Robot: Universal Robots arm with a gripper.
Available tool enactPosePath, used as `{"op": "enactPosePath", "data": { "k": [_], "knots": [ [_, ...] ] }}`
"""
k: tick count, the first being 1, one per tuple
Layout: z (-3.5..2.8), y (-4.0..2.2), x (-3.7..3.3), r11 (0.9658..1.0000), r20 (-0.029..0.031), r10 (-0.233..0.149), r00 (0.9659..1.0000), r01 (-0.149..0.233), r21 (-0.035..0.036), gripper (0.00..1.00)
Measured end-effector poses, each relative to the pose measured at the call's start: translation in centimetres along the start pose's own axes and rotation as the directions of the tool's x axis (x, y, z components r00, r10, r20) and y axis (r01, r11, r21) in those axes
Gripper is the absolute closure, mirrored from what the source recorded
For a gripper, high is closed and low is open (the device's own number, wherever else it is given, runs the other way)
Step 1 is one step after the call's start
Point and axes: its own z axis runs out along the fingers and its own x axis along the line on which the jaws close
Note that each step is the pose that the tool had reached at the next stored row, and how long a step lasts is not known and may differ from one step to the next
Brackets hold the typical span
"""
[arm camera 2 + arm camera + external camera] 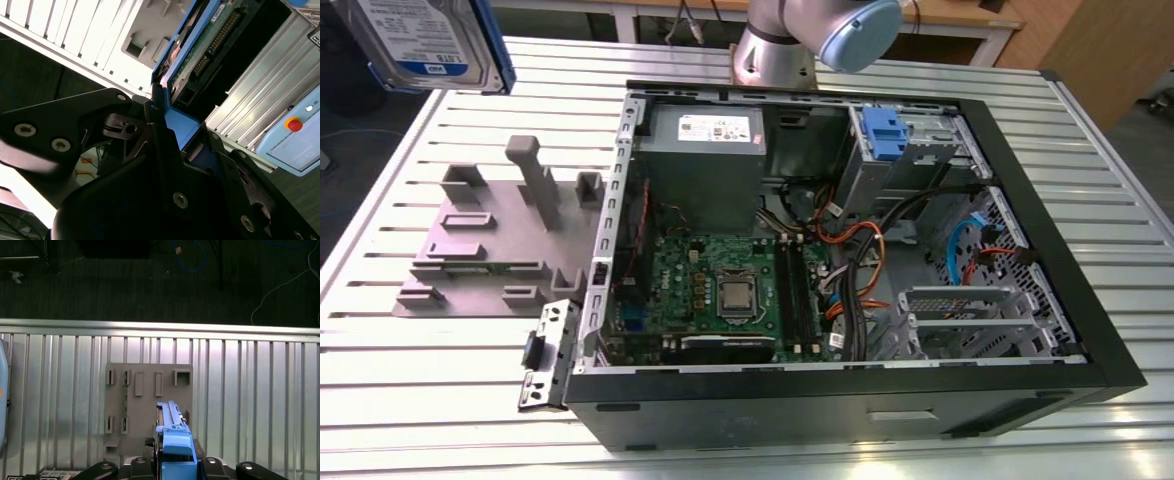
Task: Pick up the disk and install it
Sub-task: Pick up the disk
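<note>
The disk point(427, 35) is held lifted, pinched in the jaws of the gripper point(175, 125), well apart from the computer case point(854, 405), where careful alignment is judged needed.

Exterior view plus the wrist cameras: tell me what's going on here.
The arm's gripper is shut on the disk, clamping its blue side rail and holding it in the air, to the exterior view's left of the open computer case. In the first wrist view the disk is edge-on above the grey fixture on the slatted table. It is not yet in the case.
</note>
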Motion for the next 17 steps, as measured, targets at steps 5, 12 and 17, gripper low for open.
{"op": "enactPosePath", "data": {
  "k": [5, 12, 17],
  "knots": [
    [-0.01, -0.61, 0.0, 1.0, 0.0, 0.0, 1.0, 0.0, 0.0, 0.63],
    [-0.03, -1.37, 0.01, 1.0, 0.0, 0.0, 1.0, 0.0, 0.0, 0.63],
    [-0.04, -1.96, 0.02, 1.0, 0.0, 0.0, 1.0, 0.0, 0.0, 0.63]
  ]
}}
